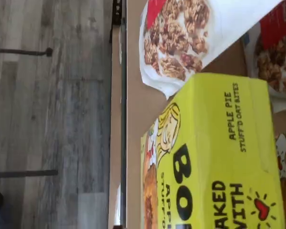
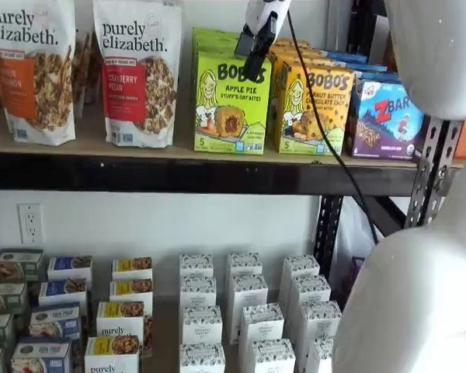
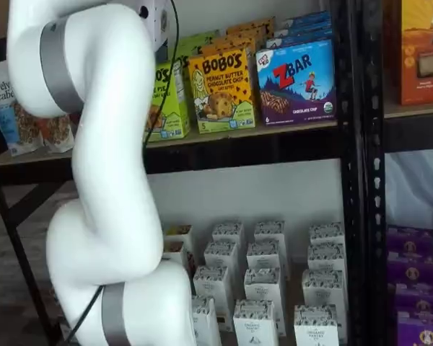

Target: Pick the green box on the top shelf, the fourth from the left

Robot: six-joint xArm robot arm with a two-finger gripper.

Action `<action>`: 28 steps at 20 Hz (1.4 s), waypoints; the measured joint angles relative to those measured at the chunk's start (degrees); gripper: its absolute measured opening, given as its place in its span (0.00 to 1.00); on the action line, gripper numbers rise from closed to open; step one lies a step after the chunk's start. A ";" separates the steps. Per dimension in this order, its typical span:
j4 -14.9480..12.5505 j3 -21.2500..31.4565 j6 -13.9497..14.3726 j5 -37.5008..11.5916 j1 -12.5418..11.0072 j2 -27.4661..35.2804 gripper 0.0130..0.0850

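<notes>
The lime-green box (image 2: 229, 109) marked Apple Pie stands upright on the top shelf (image 2: 179, 175), between a granola bag and a yellow-orange box. My gripper (image 2: 255, 58) hangs from above in a shelf view, black fingers spread in front of the box's upper right corner, with nothing held between them. The wrist view looks closely onto the green box's (image 1: 219, 157) top and front, with the tan shelf board (image 1: 133, 95) beside it. In a shelf view the green box (image 3: 169, 101) is partly hidden by my white arm, and the fingers do not show there.
Purely Elizabeth granola bags (image 2: 140, 70) stand left of the green box; a yellow-orange Bobo's box (image 2: 314, 109) and a blue ZBar box (image 2: 384, 116) stand right of it. Small white boxes (image 2: 245, 311) fill the lower level. My arm (image 2: 427, 233) fills the right foreground.
</notes>
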 joint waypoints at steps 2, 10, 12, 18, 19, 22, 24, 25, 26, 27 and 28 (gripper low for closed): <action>-0.98 0.30 0.07 -0.28 0.30 0.12 1.00; -1.58 2.63 0.06 -3.06 0.81 -0.37 0.89; -1.67 2.83 0.09 -3.33 0.89 -0.38 0.83; -1.61 3.24 0.10 -3.71 0.97 -0.50 0.67; -1.65 3.04 0.10 -3.46 0.96 -0.38 0.67; -1.60 3.04 0.08 -3.57 0.93 -0.40 0.67; -1.52 3.07 0.06 -3.61 0.89 -0.45 0.67; -1.48 3.19 0.04 -3.77 0.87 -0.55 0.61; -1.39 3.30 0.02 -3.90 0.85 -0.62 0.56; -1.35 3.34 0.02 -3.95 0.84 -0.66 0.56; -1.32 3.42 0.01 -4.01 0.84 -0.72 0.50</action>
